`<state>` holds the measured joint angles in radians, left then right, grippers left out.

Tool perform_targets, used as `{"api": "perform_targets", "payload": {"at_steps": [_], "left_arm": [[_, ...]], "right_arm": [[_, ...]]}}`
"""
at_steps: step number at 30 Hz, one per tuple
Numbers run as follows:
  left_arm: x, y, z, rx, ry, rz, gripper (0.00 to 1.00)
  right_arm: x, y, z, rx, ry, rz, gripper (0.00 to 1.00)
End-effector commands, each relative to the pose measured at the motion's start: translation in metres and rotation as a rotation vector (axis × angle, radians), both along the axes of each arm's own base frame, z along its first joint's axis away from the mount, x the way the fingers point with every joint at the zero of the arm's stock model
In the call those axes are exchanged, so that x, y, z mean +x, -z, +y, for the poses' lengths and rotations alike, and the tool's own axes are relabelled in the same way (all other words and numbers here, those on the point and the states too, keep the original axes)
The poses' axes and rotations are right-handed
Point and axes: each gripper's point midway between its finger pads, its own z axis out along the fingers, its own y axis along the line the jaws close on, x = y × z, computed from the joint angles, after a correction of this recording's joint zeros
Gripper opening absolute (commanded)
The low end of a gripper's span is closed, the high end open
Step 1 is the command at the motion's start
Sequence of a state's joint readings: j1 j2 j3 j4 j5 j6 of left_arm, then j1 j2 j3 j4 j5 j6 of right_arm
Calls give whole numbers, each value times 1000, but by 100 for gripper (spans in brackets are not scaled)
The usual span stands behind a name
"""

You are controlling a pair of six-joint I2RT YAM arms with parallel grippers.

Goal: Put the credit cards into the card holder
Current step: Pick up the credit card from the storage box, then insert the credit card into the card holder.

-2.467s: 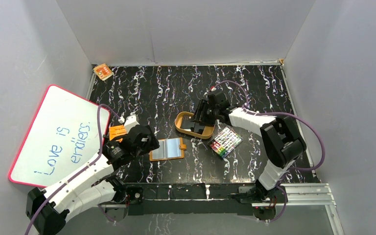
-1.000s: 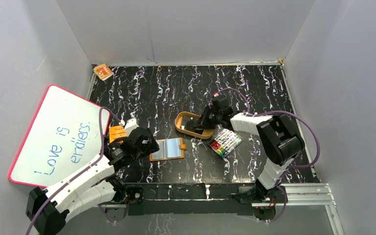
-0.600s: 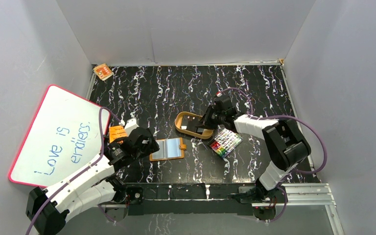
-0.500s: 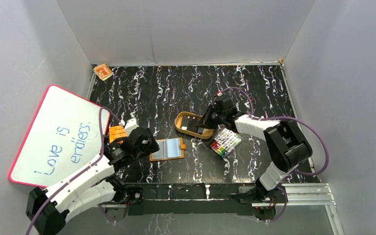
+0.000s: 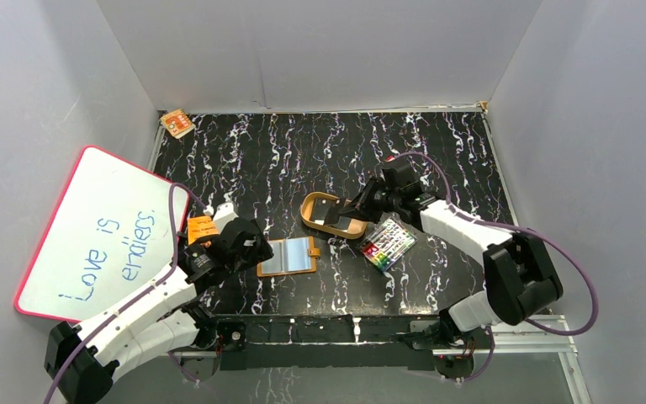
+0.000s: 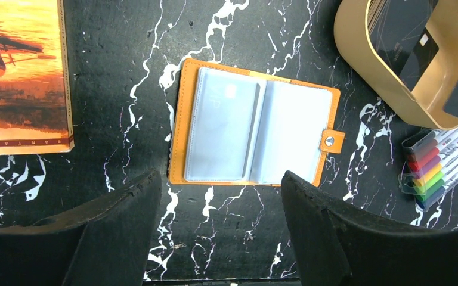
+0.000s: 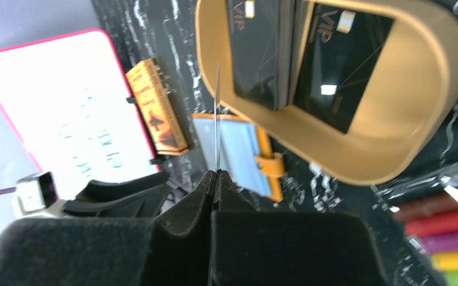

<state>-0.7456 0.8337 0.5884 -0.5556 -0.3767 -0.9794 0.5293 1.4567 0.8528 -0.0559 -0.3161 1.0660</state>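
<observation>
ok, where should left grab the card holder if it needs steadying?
Likely the snap tab: the card holder lies open and flat on the table, inside up, so nothing stands up to pinch and the tab alone juts past its outline. Bring the open left gripper down from above onto that end.

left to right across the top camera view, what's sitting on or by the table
whiteboard → orange booklet → card holder, lying open → tan tray → marker pack
</observation>
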Motion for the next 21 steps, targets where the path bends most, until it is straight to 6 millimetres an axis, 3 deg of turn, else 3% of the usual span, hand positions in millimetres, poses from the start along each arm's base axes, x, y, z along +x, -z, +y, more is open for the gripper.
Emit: {"api": "perform_targets", "payload": {"at_steps": [1, 4, 7, 15, 21], "left_arm": [[6, -22, 5, 7, -19, -53, 70], [4, -25, 7, 0, -23, -63, 70], [0, -21, 9, -11, -27, -55, 70], [-10, 2, 17, -12, -70, -10, 70], [-15, 25, 24, 26, -122, 44, 70]], "right_arm": [[-19, -39, 4, 138, 0, 63, 0], [-31, -60, 10, 189, -113, -4, 0], [-49, -65, 16, 136, -276, -75, 0], [-111, -30, 49, 61, -569, -137, 0], [-127, 2, 85, 68, -650, -98, 0]]}}
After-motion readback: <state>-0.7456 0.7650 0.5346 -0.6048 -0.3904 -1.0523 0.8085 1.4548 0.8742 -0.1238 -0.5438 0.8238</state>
